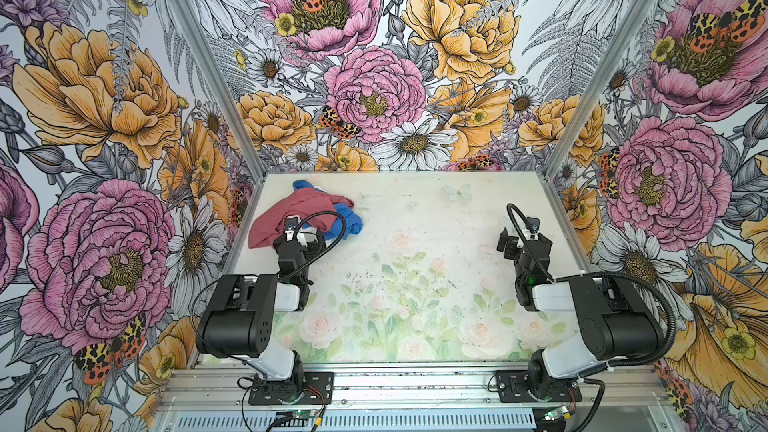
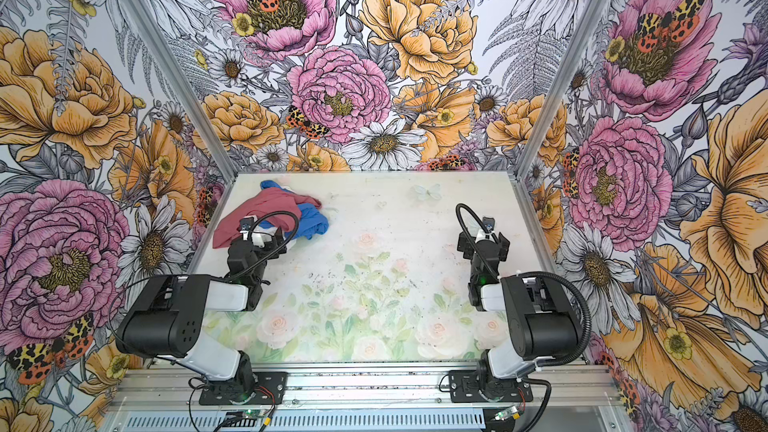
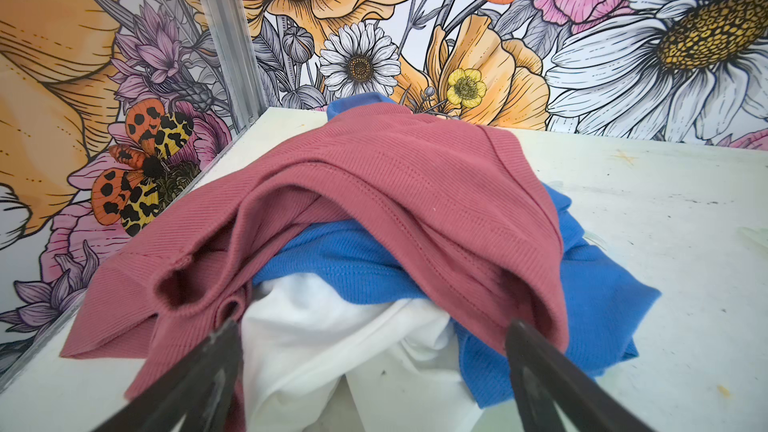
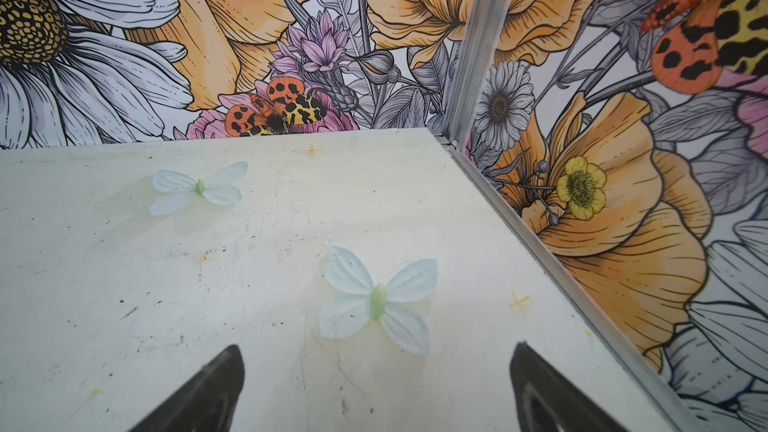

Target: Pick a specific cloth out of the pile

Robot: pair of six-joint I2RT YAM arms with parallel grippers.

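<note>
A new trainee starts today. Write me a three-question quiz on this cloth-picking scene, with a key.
1. True or false: the left end effector is shut on the white cloth.
2. Which cloth lies on top of the pile? A) the dusty-red cloth B) the blue cloth C) the white cloth
3. In a few words: what does the right end effector hold?

Key
1. False. It is open, with the white cloth showing between its jaws in the left wrist view.
2. A. The blue and white cloths show from beneath it.
3. Nothing. It is open over the table, away from the pile.
</note>
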